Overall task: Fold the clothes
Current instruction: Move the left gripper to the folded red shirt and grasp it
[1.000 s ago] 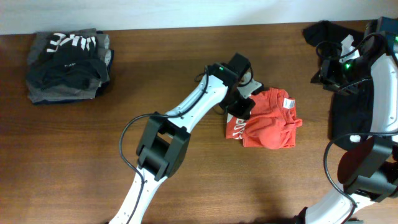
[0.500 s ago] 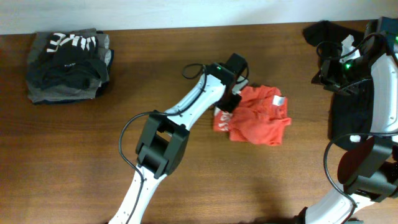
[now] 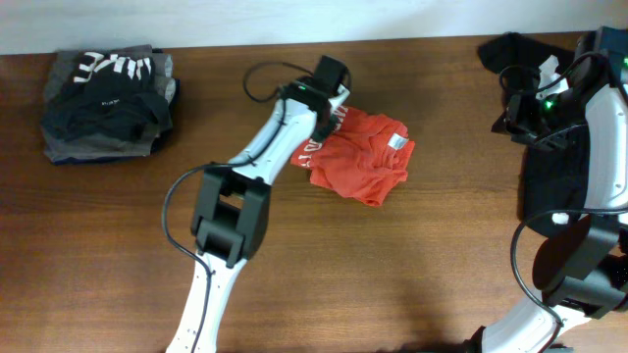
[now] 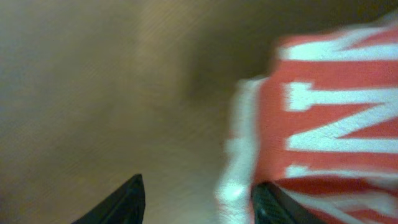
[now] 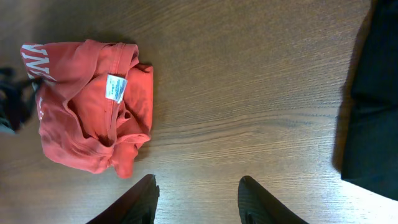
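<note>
The red-orange T-shirt (image 3: 358,162) lies crumpled on the desk (image 3: 392,284), a little behind its middle, its white neck tag (image 5: 114,87) facing up and its white lettering (image 4: 336,118) at the left edge. The left end effector (image 4: 199,202) sits at that lettered edge with its fingers spread and nothing clamped between them - released. The right end effector (image 5: 202,199) hangs well apart over bare wood, likewise spread and holding nothing. A pile of dark garments (image 3: 108,103) rests at the far left corner; a black garment (image 5: 379,93) lies at the right.
</note>
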`<state>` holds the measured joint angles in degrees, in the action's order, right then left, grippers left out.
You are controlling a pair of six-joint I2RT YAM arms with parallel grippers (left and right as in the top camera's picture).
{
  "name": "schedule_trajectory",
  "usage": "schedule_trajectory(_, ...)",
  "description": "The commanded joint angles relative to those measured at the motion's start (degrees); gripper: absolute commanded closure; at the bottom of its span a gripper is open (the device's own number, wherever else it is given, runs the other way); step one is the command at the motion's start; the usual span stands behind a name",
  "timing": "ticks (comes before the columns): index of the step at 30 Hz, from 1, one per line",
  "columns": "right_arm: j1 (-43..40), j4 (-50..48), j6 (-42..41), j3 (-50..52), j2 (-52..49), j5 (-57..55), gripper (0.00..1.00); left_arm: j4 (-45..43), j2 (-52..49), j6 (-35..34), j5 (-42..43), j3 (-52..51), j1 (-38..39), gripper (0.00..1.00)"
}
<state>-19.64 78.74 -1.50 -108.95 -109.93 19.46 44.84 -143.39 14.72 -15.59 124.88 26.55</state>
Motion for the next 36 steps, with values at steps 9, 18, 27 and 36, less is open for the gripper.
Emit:
schedule_trajectory(9, -0.3, -0.9, -0.3, -0.6, 0.4, -0.7, 0.53, 9.4, 2.9, 5.7, 2.4, 13.6, -1.4, 0.39)
schedule_trajectory(18, -0.3, -2.1, -0.3, -0.6, 0.4, -0.7, 0.41, 16.5, 3.4, 5.7, 18.8, 18.6, 8.3, 0.33)
schedule_trajectory(27, -0.3, -2.0, -0.3, -0.6, 0.4, -0.7, 0.34, 17.0, 1.4, 0.3, 7.4, 18.6, 18.9, 0.24)
schedule_trajectory(36, -0.5, -3.8, -0.8, -0.6, 0.4, -3.6, 0.30, 19.3, -6.3, -8.8, 0.1, 18.6, 21.7, 0.19)
